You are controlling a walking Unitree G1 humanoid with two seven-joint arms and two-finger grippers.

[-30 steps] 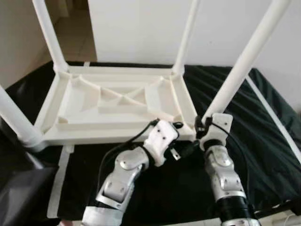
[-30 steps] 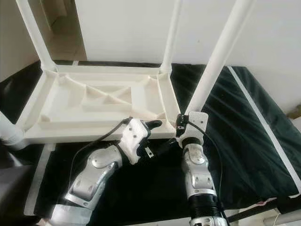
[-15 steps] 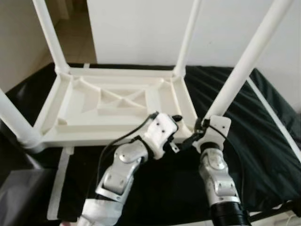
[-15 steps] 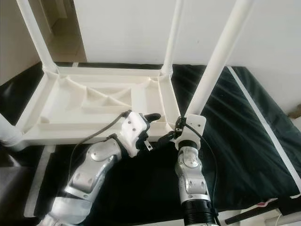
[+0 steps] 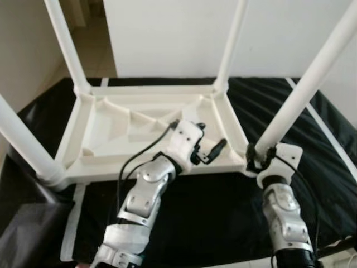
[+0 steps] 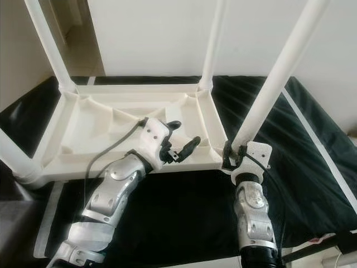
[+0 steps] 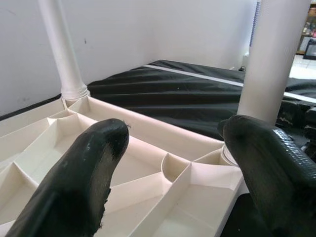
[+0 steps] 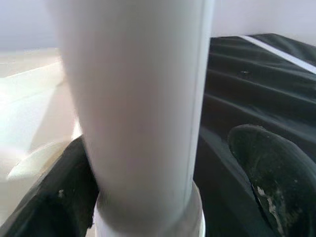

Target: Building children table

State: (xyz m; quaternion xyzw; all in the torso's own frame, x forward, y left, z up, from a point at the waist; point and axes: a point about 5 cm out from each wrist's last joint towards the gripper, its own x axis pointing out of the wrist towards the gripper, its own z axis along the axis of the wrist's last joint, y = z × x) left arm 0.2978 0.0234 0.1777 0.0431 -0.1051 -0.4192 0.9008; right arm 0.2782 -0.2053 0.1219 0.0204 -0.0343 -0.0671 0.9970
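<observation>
The white plastic children's table (image 5: 111, 128) lies upside down on a black cloth with its legs pointing up. My left gripper (image 5: 207, 138) hovers open over the ribbed underside near the near right corner, and nothing sits between its fingers (image 7: 79, 182). My right gripper (image 5: 257, 159) is at the foot of the near right leg (image 5: 304, 95). That leg (image 8: 143, 98) stands between its two fingers: one finger (image 8: 59, 197) lies against it and the other (image 8: 276, 173) stands a little apart. The leg sits in its corner socket.
The far left leg (image 5: 67, 44), far right leg (image 5: 231, 39) and near left leg (image 5: 25, 139) stand upright. The black cloth (image 5: 212, 223) carries white tape strips (image 5: 72, 223). A dark bag (image 5: 22, 234) lies at the near left. A white wall rises behind.
The camera has shifted. My left gripper rose from the table's near edge to above its underside. My right gripper stays at the foot of the near right leg, now straddling it.
</observation>
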